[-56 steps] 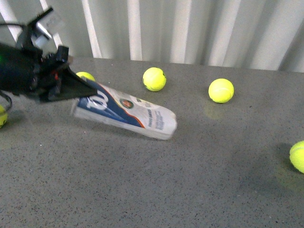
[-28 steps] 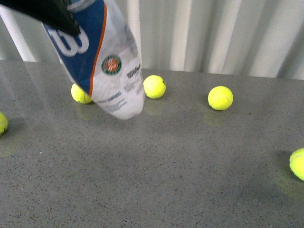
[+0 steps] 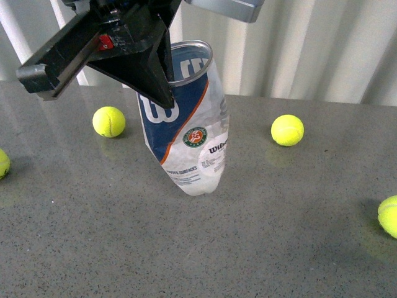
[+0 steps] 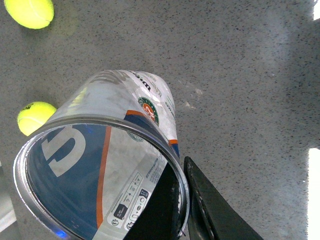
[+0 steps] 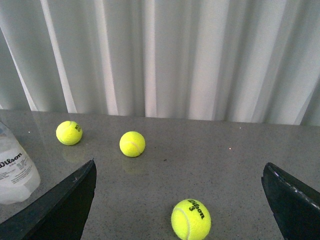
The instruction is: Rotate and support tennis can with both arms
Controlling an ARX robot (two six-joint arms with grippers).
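The black left arm (image 3: 118, 37) has its jaws clenched on the silver-rimmed wall of the clear plastic tennis can with navy-and-white label (image 3: 189, 133), which hangs tilted beneath them, base near the grey tabletop (image 3: 279, 236). The right arm's black fingers (image 5: 60, 210) form released jaws, a yellow-green tennis ball (image 5: 190, 219) between them.

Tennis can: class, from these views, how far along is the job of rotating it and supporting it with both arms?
Done: the tennis can is turned nearly upright, silver rim up, though it leans. In hand: the left gripper pinches the rim, with one finger apparently inside. Left: the right gripper is open and empty, away from the can, so the second support is missing.
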